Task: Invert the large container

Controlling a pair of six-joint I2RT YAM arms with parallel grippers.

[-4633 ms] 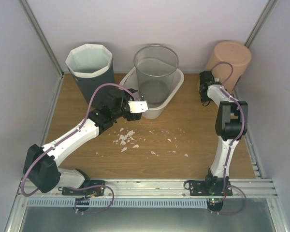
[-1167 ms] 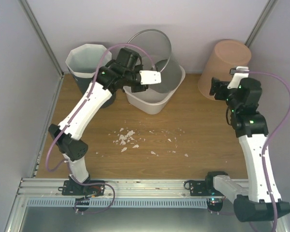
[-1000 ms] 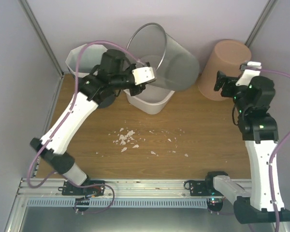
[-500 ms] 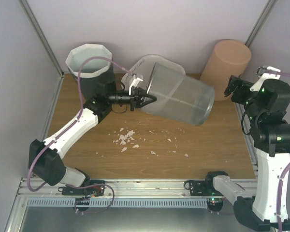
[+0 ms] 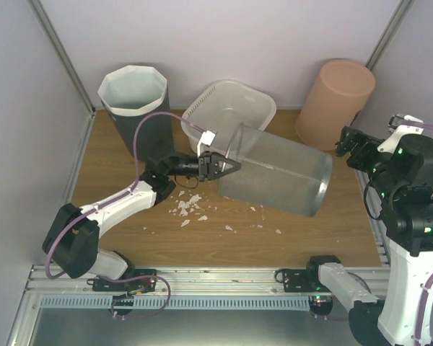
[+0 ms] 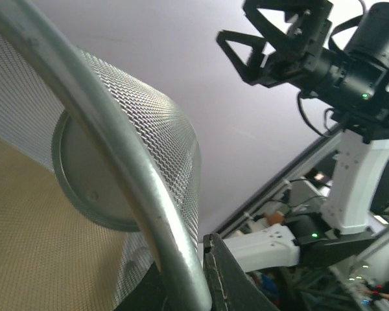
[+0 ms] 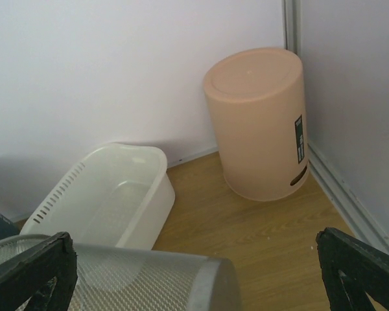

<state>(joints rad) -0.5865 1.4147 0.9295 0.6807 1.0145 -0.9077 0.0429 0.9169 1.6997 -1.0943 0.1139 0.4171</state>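
The large container, a silver mesh bin, lies tipped on its side over the table's middle, mouth to the left and solid base to the right. My left gripper is shut on its metal rim, with one dark finger outside the rim. Whether the bin touches the wood I cannot tell. My right gripper hangs open to the right of the bin's base, holding nothing. In the right wrist view the bin's base end shows low between the wide-apart fingers.
A white plastic basket stands behind the bin. A dark bin with a white liner is at the back left. A peach bin stands upside down at the back right. Paper scraps lie on the wood under the left arm.
The left arm has swung the mesh bin out of the white basket and tipped it onto its side over the table. The right arm rose and drew back right, jaws still open.
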